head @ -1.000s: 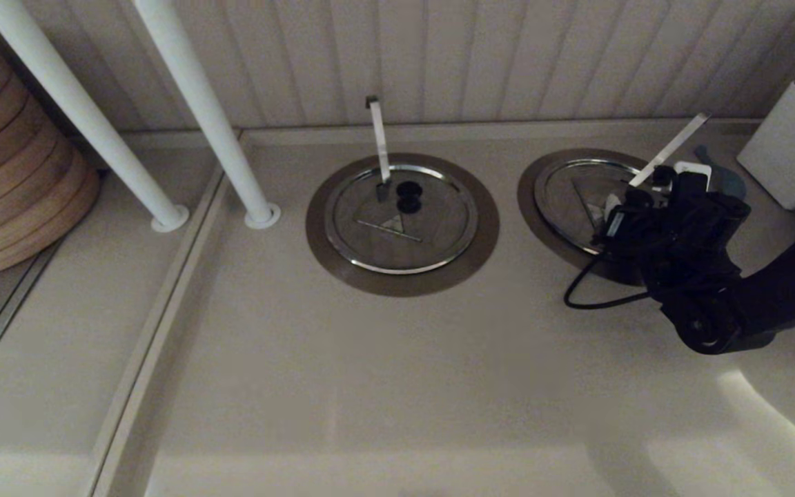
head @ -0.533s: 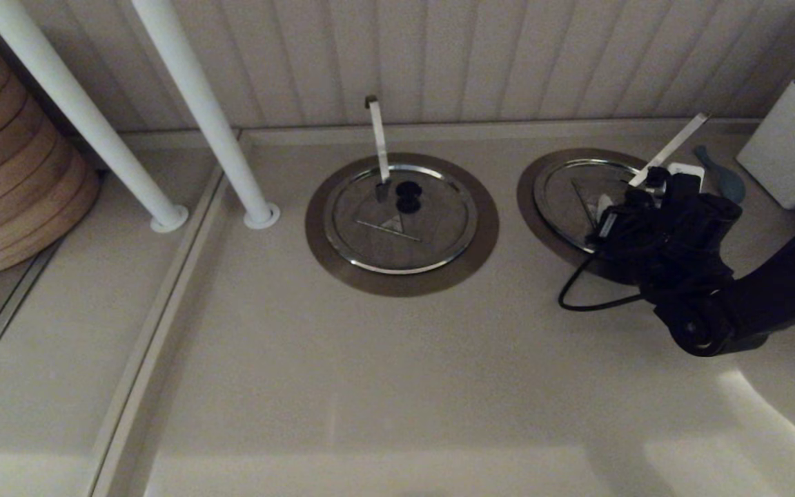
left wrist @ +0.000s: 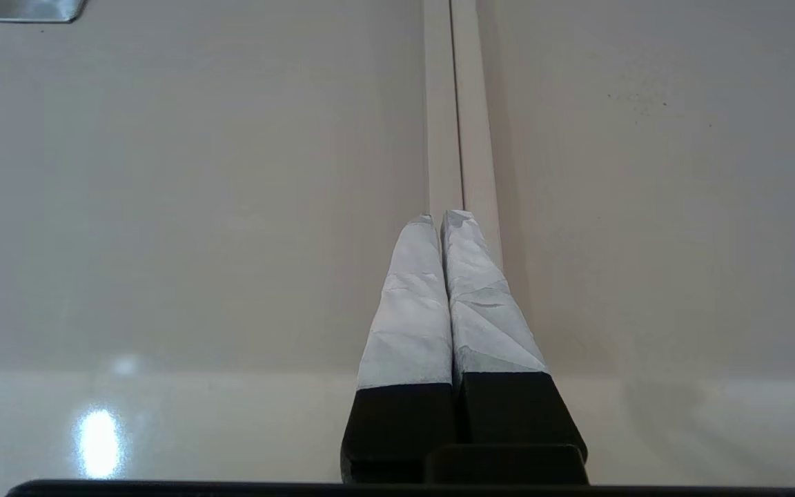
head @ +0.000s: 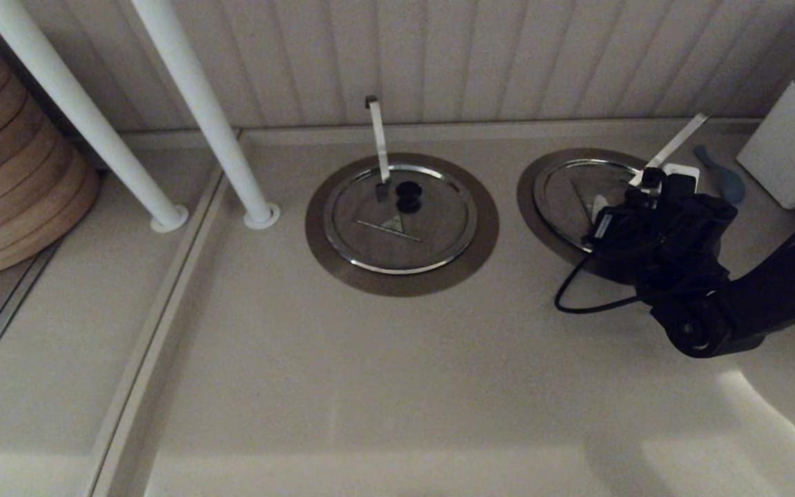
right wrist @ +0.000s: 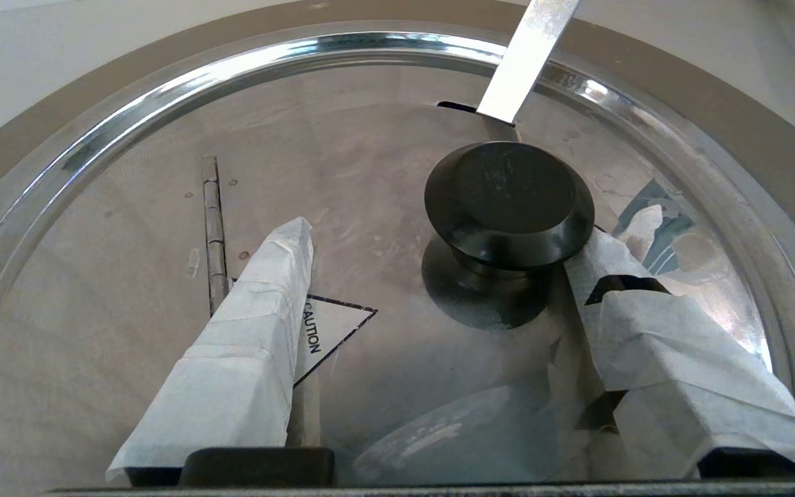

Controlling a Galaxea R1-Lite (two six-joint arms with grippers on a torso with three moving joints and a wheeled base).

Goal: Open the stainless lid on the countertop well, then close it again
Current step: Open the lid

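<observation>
While the round shiny steel lid (right wrist: 370, 276) sits shut on the dark-collared countertop well (head: 532, 207), the right gripper (right wrist: 439, 255) has edged leftward, wide open, 1 finger (right wrist: 604, 262) beside the black knob (right wrist: 508, 200); lifting seems next.

The left gripper (left wrist: 437, 221) rests closed.

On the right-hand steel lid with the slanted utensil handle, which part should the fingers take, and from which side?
Probably the black knob on the stainless lid, from above: it is the only raised part, and its wide cap overhangs a narrower neck, so fingers closing under the cap should hold. The lid lies flat and closed in its collar, leaving no edge to catch. The right gripper hangs open, its fingers either side of the knob.
</observation>
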